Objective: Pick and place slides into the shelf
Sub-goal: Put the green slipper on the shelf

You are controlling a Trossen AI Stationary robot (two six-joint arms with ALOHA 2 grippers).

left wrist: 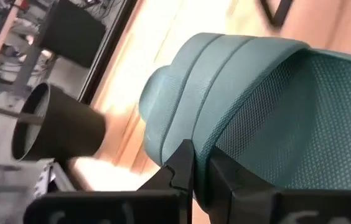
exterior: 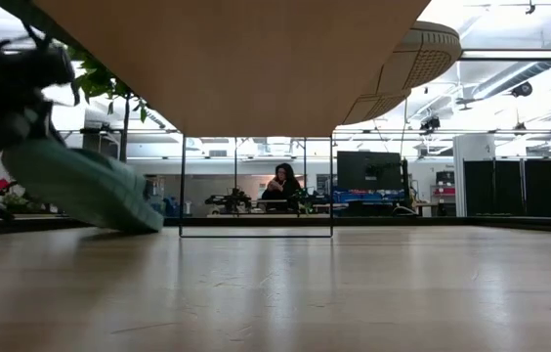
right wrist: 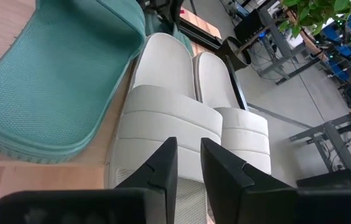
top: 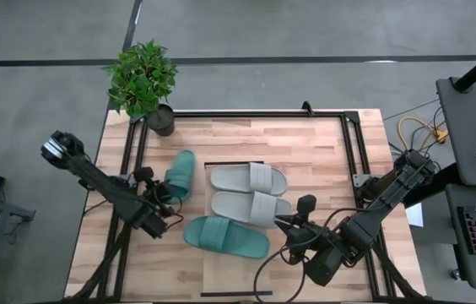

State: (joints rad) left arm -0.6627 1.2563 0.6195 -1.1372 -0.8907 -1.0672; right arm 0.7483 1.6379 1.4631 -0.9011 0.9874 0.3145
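Two light grey slides (top: 249, 179) (top: 251, 207) and one teal slide (top: 225, 236) lie side by side on the raised pale shelf (top: 235, 274). The shelf's underside (exterior: 227, 59) fills the top of the low view, and a grey sole (exterior: 422, 49) sticks out past its edge. My left gripper (top: 160, 196) is shut on the second teal slide (top: 181, 175), left of the shelf. My right gripper (top: 289, 225) stands at the toe end of the nearer grey slide (right wrist: 163, 118), its fingers a narrow gap apart. My left gripper pinches the teal slide's side rim (left wrist: 201, 146), beside the strap (left wrist: 225, 62), between its two fingers. It comes from the table's left. The slide is tipped on its side and slants down, its low end (exterior: 144, 220) at or just above the table. My right gripper is over the grey slide's toe end; I cannot tell whether it touches it.
A potted plant (top: 145, 80) stands at the far left corner; its dark pot (left wrist: 51, 137) shows beyond the held slide. Black frame rails (top: 352, 160) run along the table's sides and far edge. A person (exterior: 280, 186) sits far behind the table.
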